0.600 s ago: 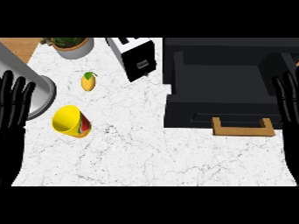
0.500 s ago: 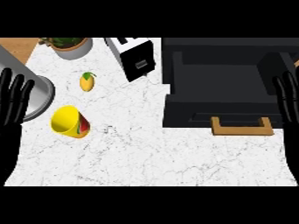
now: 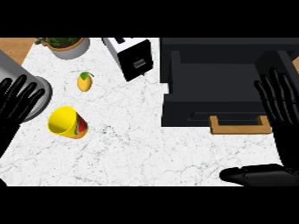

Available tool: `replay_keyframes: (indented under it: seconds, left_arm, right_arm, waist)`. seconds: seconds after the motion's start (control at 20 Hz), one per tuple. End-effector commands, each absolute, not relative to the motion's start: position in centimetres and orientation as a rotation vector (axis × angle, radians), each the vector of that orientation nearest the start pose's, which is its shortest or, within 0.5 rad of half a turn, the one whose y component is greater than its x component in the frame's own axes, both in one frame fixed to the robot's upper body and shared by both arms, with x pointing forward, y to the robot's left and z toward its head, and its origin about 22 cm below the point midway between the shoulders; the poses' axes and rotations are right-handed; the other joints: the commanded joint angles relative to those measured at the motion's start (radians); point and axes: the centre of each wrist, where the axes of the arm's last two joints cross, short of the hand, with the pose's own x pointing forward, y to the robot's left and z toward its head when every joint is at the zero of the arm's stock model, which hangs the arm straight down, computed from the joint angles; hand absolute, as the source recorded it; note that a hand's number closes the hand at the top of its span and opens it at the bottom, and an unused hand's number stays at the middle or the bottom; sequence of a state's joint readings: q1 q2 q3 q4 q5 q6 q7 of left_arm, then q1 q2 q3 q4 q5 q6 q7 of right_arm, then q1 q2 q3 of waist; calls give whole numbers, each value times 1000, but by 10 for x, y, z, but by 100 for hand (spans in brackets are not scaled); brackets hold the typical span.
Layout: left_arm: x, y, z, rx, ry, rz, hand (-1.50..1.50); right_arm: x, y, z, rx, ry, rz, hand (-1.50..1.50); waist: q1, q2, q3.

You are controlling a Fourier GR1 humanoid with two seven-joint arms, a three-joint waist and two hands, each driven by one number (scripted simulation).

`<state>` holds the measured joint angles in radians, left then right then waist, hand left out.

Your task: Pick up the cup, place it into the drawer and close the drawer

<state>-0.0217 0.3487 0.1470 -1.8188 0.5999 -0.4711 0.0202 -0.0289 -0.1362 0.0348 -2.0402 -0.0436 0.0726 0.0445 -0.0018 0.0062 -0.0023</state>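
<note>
Yellow cup with a red-and-green print [image 3: 67,123] standing upright on the white marbled counter [image 3: 139,153], mouth up, near the left edge. Not yet grasped. Left hand [image 3: 10,109] just beside it, fingers straight and spread, holding nothing. Right hand [image 3: 286,116] at the right edge over the black open drawer [image 3: 226,83], fingers straight and apart, thumb out low; empty too.

Risks, as judged:
- Cup upright: likely to tip over under a sideways touch from straight fingers, perhaps toward the counter edge.
- Grey metal cylinder [image 3: 13,83] partly behind the left hand; a wide reach could knock it.
- Carry path to the drawer runs across open counter; drawer front with wooden handle [image 3: 239,124] stands out, so a low carry could clip the rim.
- Closing with the cup leaning over the drawer wall could jam it.

Other items, well apart from the cup: small yellow fruit with a green leaf [image 3: 84,82], potted green plant [image 3: 65,44], black-and-white boxy appliance [image 3: 134,59]. Nothing directly between cup and drawer.
</note>
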Motion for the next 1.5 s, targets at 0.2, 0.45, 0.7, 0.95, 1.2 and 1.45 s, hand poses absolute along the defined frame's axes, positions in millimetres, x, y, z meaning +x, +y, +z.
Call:
replay_keyframes:
  seconds: [0.2, 0.45, 0.7, 0.95, 1.2, 1.45]
  left_arm:
    - [294, 379, 77, -552, -1752, -243, -150]
    - [305, 378, 49, -504, -1681, -262, -150]
    - [307, 383, 1, -459, -1640, -281, -150]
    - [307, 405, -25, -402, -1628, -249, -150]
    - [297, 396, -60, -364, -1602, -258, -150]
    - [288, 408, -72, -334, -1574, -243, -150]
  right_arm:
    - [241, -252, 129, 83, -1961, 263, -150]
    - [263, -252, 111, 88, -1987, 259, -150]
    - [269, -249, 140, 65, -1996, 238, -150]
    - [267, -245, 122, 75, -2010, 271, -150]
    - [273, -256, 145, 82, -2006, 262, -150]
    - [274, -248, 152, 70, -2008, 287, -150]
  waist:
    - [-13, -2, 2]
    - [-4, -3, 2]
    - [-9, -1, 1]
    - [-13, -1, 1]
    - [-18, 2, 0]
    - [-23, 4, -1]
